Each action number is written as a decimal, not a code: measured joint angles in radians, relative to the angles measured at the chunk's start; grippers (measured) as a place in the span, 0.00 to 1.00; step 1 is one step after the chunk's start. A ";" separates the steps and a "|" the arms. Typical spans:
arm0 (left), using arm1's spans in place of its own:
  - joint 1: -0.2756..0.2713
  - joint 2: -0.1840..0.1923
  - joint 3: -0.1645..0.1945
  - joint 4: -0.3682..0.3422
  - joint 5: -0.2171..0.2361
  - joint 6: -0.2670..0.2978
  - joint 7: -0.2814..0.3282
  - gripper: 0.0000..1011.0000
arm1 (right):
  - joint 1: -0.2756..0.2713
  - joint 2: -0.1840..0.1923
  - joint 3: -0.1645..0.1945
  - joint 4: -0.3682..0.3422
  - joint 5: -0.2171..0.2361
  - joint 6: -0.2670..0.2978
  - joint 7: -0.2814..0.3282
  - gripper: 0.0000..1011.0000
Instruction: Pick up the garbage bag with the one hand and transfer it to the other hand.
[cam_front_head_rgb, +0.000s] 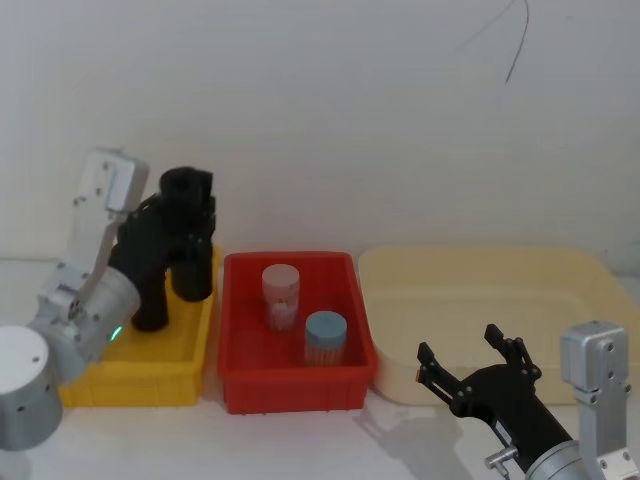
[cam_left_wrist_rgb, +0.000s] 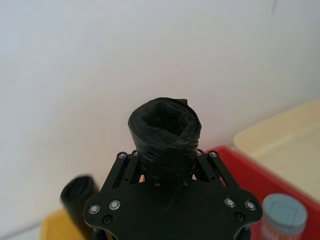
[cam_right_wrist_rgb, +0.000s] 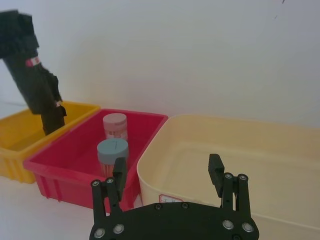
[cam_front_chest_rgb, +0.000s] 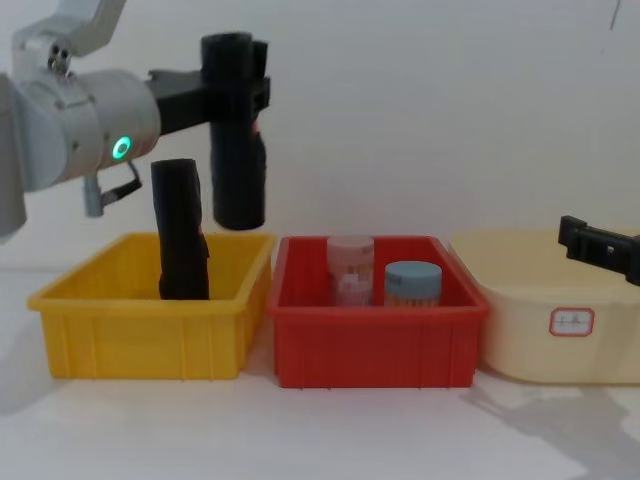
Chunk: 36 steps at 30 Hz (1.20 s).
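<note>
The garbage bag (cam_front_chest_rgb: 238, 180) is held upright in the air by the left gripper (cam_front_chest_rgb: 225, 100), up and to the left of the red bin (cam_front_chest_rgb: 375, 350). Its lower end is seen clear above the rim of the yellow bin (cam_front_chest_rgb: 140, 340), which is set just beside the red bin's left wall. The roll is pinched from both sides in its upper part by the left gripper's fingers, as is shown plainly in the left wrist view. A second black roll (cam_front_chest_rgb: 180, 240) is seen standing in the yellow bin, farther from the red bin than the held one, and is not touched.

The right gripper (cam_right_wrist_rgb: 167, 167) is found low, to the right of the red bin and in front of the cream tub (cam_front_chest_rgb: 520, 330). Its fingers are spread wide and nothing is held between them. It is well apart from the bag, with the whole red bin between them.

The pick-up, the first half of the task, is judged complete. The hand-over is not yet begun. The grippers must be brought together and the roll's free lower part taken by the right gripper, and only then may the left grip be released.
</note>
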 joint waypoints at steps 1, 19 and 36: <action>-0.004 0.000 0.002 0.000 0.001 -0.002 -0.006 0.37 | 0.000 0.000 0.000 0.000 0.000 0.000 0.000 0.99; -0.103 -0.034 0.082 0.046 -0.015 -0.061 -0.198 0.37 | 0.000 0.000 0.000 0.000 0.000 0.000 0.000 0.99; -0.210 -0.113 0.167 0.220 -0.085 -0.129 -0.406 0.37 | 0.000 0.000 0.000 0.000 0.000 0.000 0.000 0.99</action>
